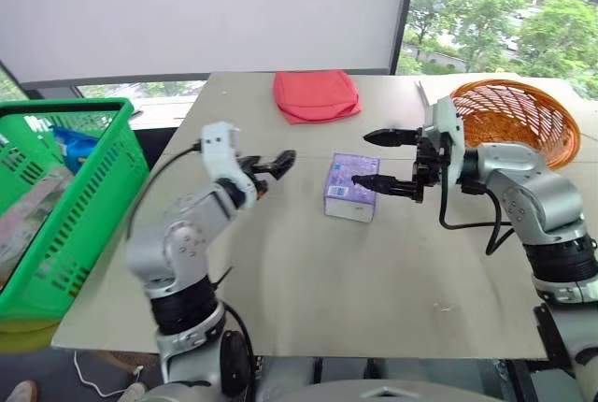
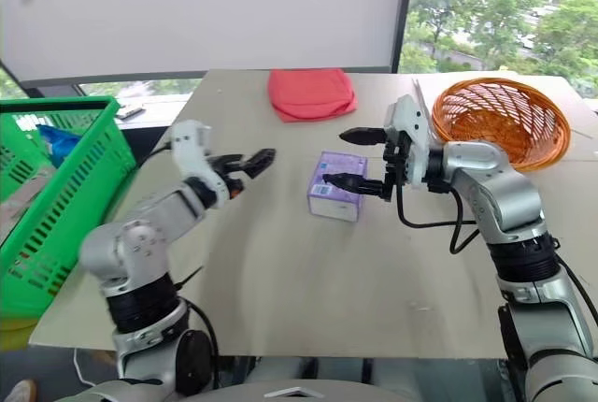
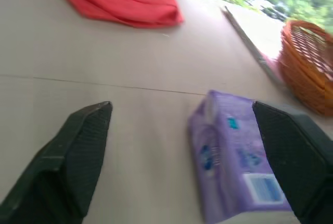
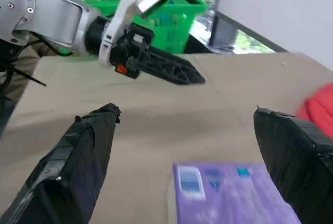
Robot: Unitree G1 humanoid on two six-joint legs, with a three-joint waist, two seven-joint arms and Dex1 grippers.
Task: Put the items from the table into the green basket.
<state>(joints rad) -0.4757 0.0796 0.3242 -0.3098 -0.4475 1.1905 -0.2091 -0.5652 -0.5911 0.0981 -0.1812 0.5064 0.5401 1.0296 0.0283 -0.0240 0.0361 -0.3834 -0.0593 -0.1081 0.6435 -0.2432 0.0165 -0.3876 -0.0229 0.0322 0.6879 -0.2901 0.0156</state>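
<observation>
The bright green slotted plastic basket (image 1: pixel 65 196) stands off the beige-grey bench's (image 1: pixel 308 280) left edge. The left tool (image 1: pixel 280 164) hangs released, empty, just left of the small purple rectangular tissue pack (image 1: pixel 351 187) lying mid-bench. The right tool (image 1: pixel 369 159) gapes wide at the pack's right side, not grasping it.

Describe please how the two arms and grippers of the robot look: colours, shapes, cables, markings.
Both arms have rounded silver-grey shells with black ribbed joints. Each wrist carries a white boxy block. The left gripper and right gripper each have two black tapered fingers with ribbed inner pads. A small orange mark sits at the left gripper's base. Black cables loop beside both forearms.
</observation>
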